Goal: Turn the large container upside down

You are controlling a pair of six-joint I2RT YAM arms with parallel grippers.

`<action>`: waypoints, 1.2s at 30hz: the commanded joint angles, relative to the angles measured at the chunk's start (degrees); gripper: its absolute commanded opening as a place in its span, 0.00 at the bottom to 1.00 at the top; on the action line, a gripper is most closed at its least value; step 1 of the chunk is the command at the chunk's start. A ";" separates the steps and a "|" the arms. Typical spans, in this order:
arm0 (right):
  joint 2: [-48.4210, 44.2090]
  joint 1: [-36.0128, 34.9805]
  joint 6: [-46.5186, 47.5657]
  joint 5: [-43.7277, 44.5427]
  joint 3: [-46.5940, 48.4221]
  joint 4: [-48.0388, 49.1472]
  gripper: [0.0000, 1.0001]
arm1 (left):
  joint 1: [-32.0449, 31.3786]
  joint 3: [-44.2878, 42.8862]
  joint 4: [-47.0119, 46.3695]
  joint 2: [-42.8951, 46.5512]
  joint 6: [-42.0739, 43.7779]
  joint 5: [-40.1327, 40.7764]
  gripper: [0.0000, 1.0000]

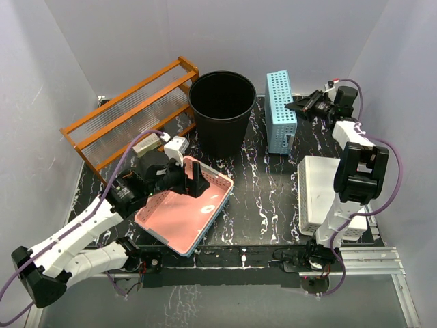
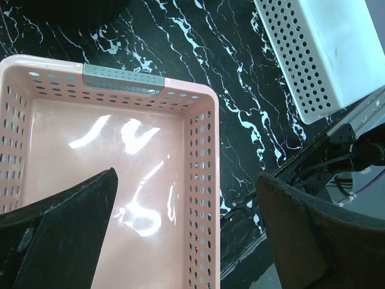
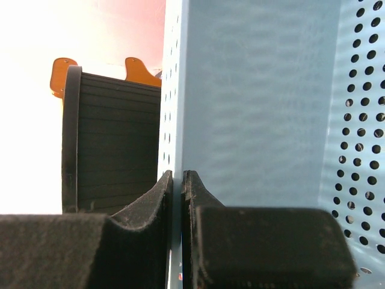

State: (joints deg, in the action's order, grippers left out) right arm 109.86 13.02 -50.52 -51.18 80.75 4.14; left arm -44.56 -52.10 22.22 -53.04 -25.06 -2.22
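The large container, a tall round black bin (image 1: 222,113), stands upright with its mouth up at the back middle of the table. It also shows in the right wrist view (image 3: 114,150), behind the blue basket. My right gripper (image 1: 295,106) (image 3: 177,174) is shut on the thin wall of a light blue perforated basket (image 1: 280,109) (image 3: 252,102), which stands on its side right of the bin. My left gripper (image 1: 198,179) (image 2: 186,174) is open above a pink perforated basket (image 1: 181,215) (image 2: 108,138), well in front of the bin.
A flat white perforated basket (image 1: 324,195) (image 2: 325,48) lies at the right front. An orange wooden rack (image 1: 130,113) stands at the back left beside the bin. The pink basket seems to rest on another basket with a blue edge. Grey walls close in the table.
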 commanded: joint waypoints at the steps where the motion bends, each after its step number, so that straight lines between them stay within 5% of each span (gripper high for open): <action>1: -0.08 2.36 2.51 1.79 -1.82 0.26 0.00 | 0.26 -2.74 -1.57 -0.74 2.20 -2.11 0.99; 24: -1.60 12.13 2.12 3.95 -8.82 -5.29 0.00 | 0.30 -4.82 -3.38 -2.63 3.88 -5.58 0.99; 36: -1.36 12.73 3.55 9.16 -12.43 -7.83 0.26 | 0.26 -4.79 -3.26 -3.11 3.62 -5.61 0.99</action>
State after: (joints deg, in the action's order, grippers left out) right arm 105.78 25.54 -52.84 -49.71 72.44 6.20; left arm -44.56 -54.78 19.29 -56.58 -22.06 -6.94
